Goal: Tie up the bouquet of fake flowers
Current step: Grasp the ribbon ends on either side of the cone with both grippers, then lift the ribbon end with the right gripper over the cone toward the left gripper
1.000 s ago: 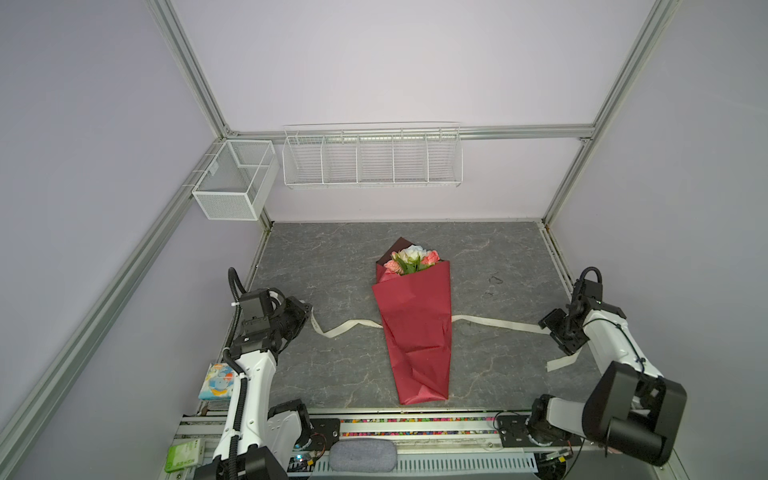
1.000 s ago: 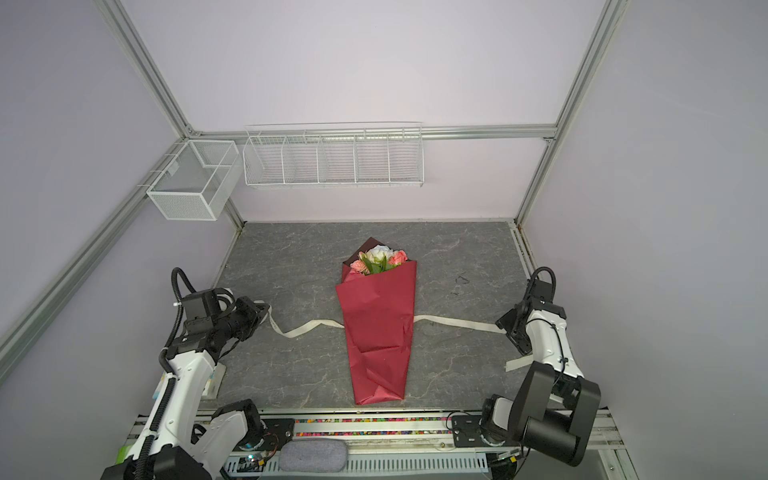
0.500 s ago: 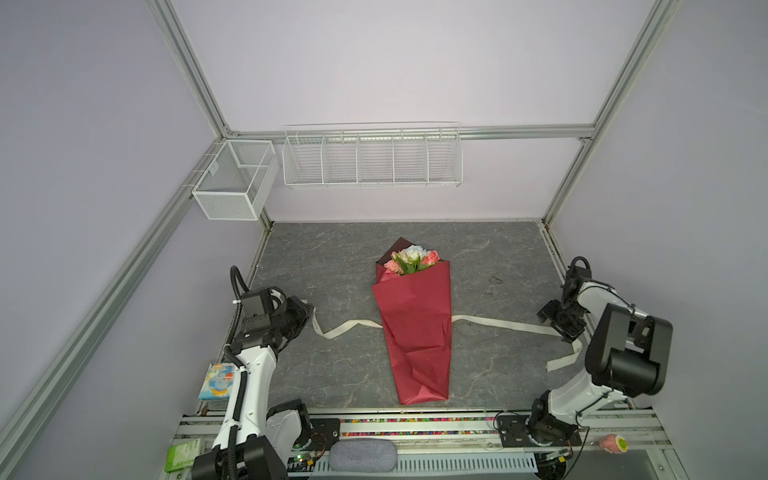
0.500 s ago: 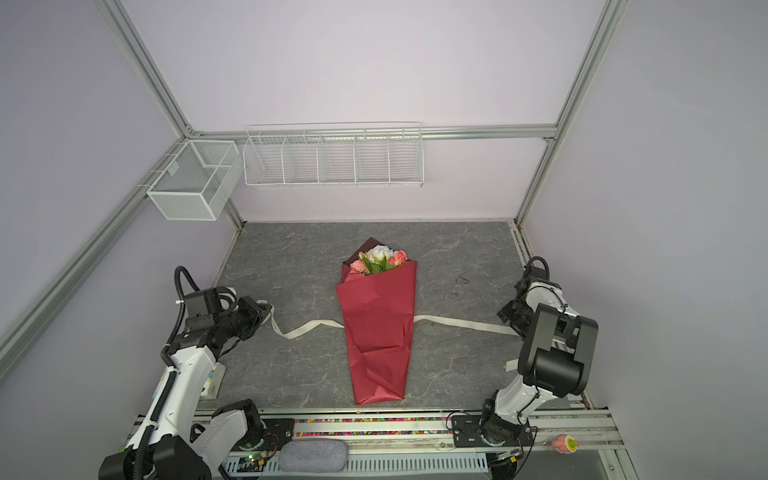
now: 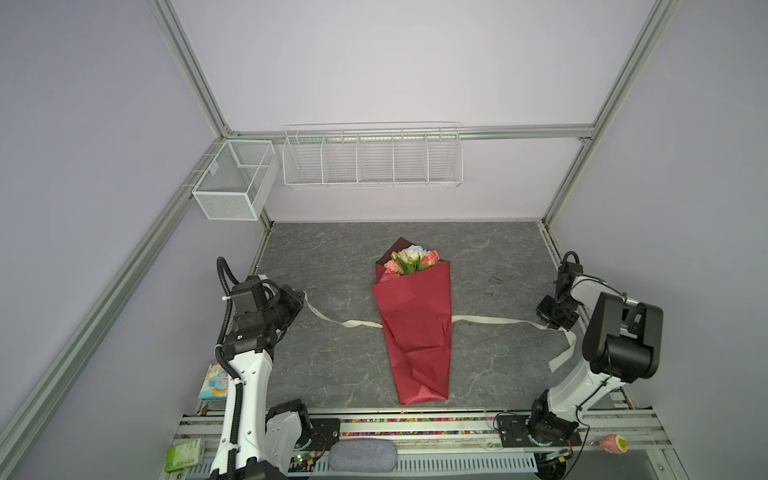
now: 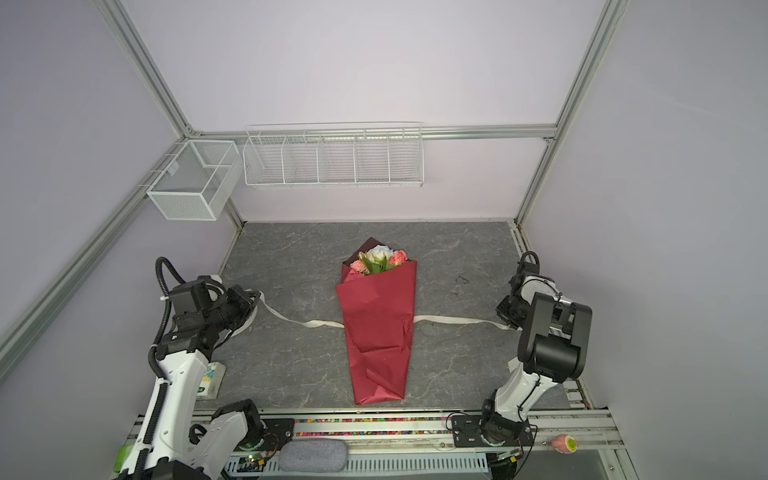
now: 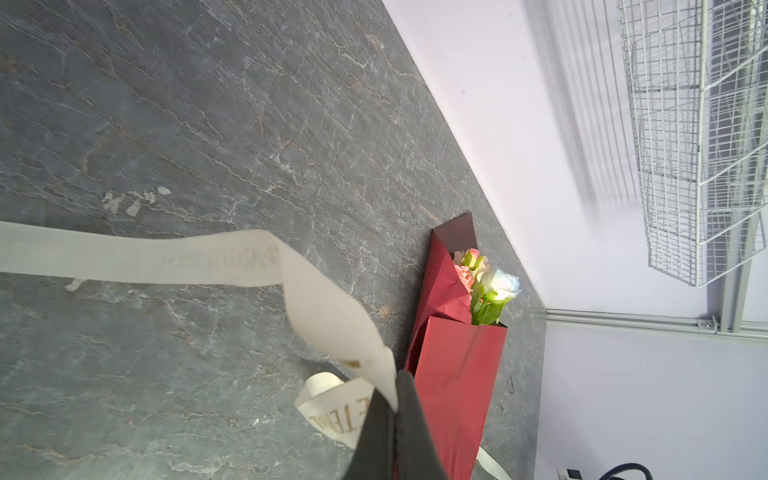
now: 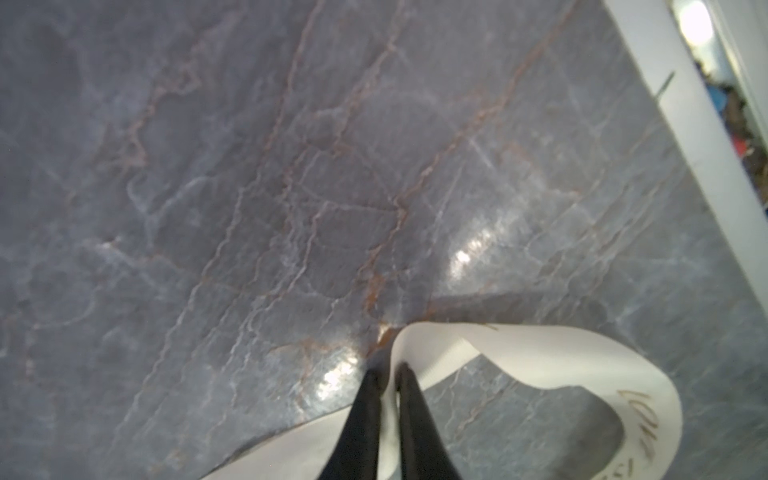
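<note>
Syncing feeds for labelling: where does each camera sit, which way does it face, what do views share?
Top views: high over the near edge, looking down at the table; left arm and right arm show.
Left wrist: on the left arm, facing bouquet and back wall; left jaws show, gripping ribbon.
Right wrist: on the right arm, facing down at table; right jaws show, gripping ribbon.
Shared: ribbon in all; bouquet in top views and left wrist.
</note>
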Motion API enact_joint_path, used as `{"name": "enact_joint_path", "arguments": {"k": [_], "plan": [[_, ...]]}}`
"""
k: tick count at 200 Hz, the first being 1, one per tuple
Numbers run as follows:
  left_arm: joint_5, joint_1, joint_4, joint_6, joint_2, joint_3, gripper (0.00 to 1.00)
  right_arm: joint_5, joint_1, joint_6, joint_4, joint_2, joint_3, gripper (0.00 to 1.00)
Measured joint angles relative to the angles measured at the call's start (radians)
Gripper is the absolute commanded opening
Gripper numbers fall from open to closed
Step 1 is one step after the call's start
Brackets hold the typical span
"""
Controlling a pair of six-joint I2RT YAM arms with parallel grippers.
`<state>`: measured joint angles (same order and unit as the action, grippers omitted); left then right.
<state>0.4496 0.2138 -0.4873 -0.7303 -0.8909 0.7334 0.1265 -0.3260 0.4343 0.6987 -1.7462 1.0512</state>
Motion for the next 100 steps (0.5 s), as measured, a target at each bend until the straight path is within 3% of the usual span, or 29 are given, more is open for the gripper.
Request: {"name": "enact_joint_path", "arguments": {"k": [24, 50, 78, 100], "plan": [[-0.002, 0.0, -0.018, 0.006, 0.011, 0.0, 0.0, -0.03, 0.015, -0.022, -0.001, 0.049, 0.0, 0.06], [-0.048, -0.005, -0.07, 0.03, 0.044, 0.037, 0.0, -0.021, 0.07, -0.048, -0.001, 0.196, 0.003, 0.07], [-0.108, -0.011, -0.065, 0.06, 0.122, 0.061, 0.0, 0.117, 0.28, -0.106, -0.028, 0.455, 0.009, 0.06], [-0.102, -0.036, -0.045, 0.063, 0.13, 0.061, 0.0, 0.092, 0.37, -0.134, -0.075, 0.625, 0.011, 0.07]]}}
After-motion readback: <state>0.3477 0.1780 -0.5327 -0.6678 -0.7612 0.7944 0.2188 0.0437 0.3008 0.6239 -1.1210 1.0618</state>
